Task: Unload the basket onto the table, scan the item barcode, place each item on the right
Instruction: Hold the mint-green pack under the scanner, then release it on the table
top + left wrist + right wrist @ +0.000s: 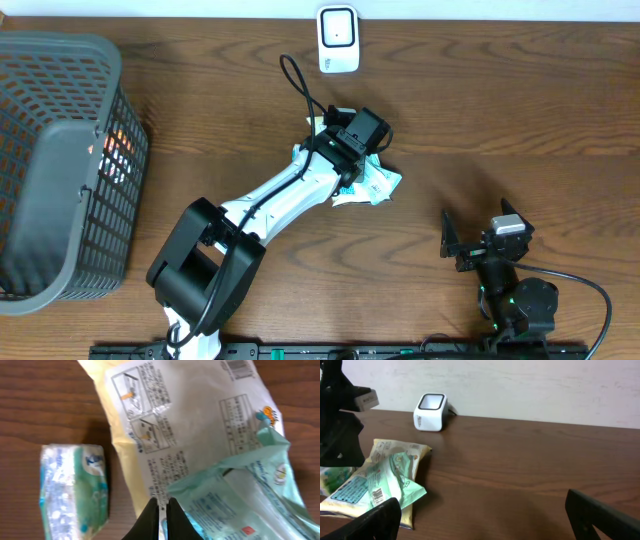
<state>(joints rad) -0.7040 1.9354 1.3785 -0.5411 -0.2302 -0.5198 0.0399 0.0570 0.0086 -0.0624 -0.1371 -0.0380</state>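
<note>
Wood surface (520, 100): left end effector (161, 505) clenched at edge of cream packet (190, 425), scanner (338, 38) ahead, near; right end effector (478, 232) released, well apart.

Overhead looks straight down; left wrist close above, right wrist low; 3 share packets (200, 435).

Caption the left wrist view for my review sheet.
Left pincer shut on the green packet, over a cream bag, tissue pack beside.
</note>
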